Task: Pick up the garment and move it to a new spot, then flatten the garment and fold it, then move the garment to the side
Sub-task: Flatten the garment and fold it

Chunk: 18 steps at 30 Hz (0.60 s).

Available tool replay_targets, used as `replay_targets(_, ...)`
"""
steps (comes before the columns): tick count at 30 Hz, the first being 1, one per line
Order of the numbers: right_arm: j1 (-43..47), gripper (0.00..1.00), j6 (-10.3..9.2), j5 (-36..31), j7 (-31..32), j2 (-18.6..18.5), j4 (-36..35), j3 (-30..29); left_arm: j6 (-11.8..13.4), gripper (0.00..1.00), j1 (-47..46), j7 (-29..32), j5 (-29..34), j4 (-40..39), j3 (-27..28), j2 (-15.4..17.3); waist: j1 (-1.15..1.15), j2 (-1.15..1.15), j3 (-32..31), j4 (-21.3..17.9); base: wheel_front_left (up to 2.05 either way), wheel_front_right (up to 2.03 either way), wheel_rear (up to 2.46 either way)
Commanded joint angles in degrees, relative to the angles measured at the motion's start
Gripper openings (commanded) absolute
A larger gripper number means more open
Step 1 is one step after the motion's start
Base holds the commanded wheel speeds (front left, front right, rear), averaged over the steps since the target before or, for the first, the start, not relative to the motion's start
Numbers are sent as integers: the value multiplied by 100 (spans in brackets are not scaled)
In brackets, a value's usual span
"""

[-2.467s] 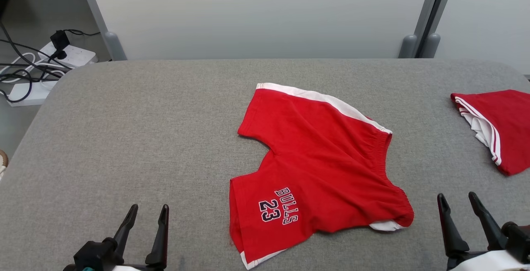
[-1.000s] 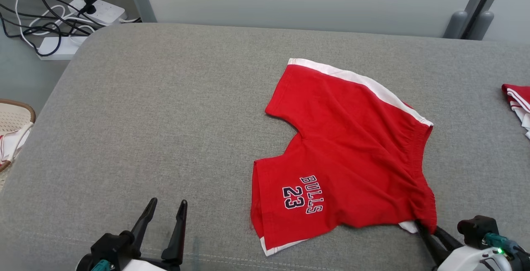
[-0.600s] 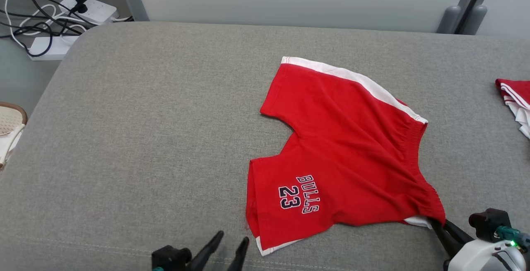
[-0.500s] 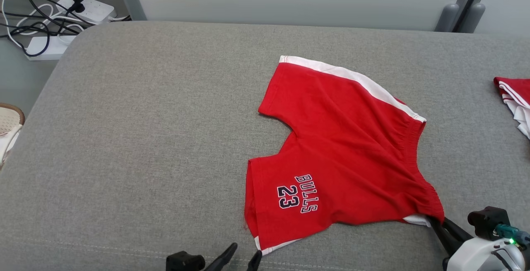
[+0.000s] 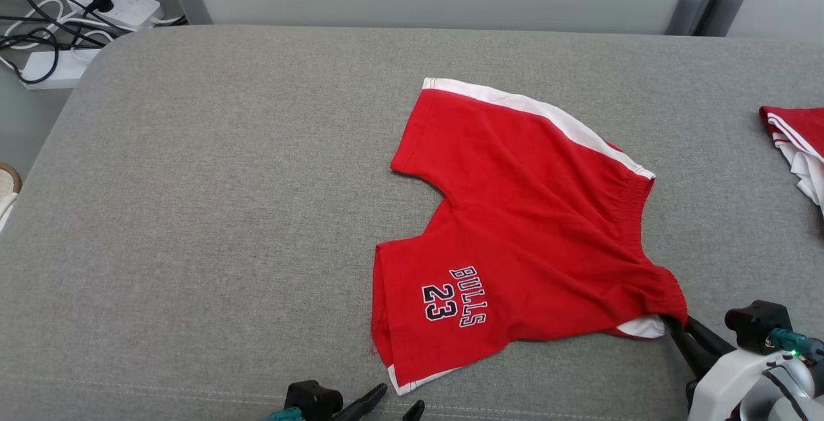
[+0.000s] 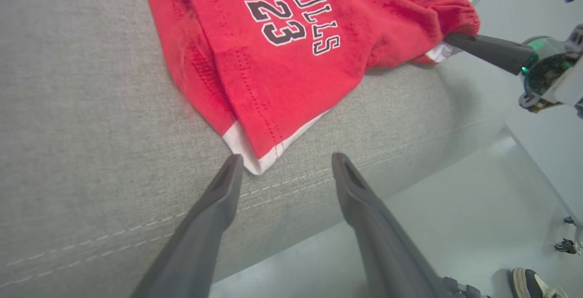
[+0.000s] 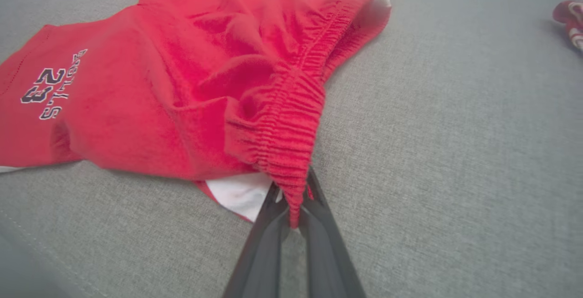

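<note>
Head view: grey padded table (image 5: 193,215), red shorts (image 5: 534,234) lying right of centre near its front edge. Pick-up step. Your right gripper (image 7: 291,207) is pinched on the waistband (image 7: 291,143) corner. Your left gripper (image 6: 287,156) gapes wide just short of the leg hem (image 6: 255,163). Next, probably: nudge left forward, clamp hem, lift both together.

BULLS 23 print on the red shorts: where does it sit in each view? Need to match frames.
Head view: BULLS 23 print low centre, on the near leg of the red shorts.
Left wrist view: top centre, above the open left gripper.
Right wrist view: far left, turned sideways.
Shared landmark: right gripper, shut on the shorts' waistband corner.
</note>
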Motion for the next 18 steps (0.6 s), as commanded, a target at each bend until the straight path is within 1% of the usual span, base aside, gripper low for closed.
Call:
replay_targets(1, -78, 0, 8, 38, -78, -188, -101, 29, 0, 100, -289, -52, -32, -36, 47, 77, 0, 0, 19, -26, 0, 0, 0)
replay_targets(6, -116, 0, 8, 30, -78, -208, -135, 35, 0, 100, -421, -52, 13, 69, -161, 95, 0, 0, 55, -78, 0, 0, 0)
replay_targets(18, -225, 0, 8, 26, -78, -206, -177, 103, 0, 100, -596, -52, 9, 328, -306, 23, 0, 0, 140, -205, 0, 0, 0)
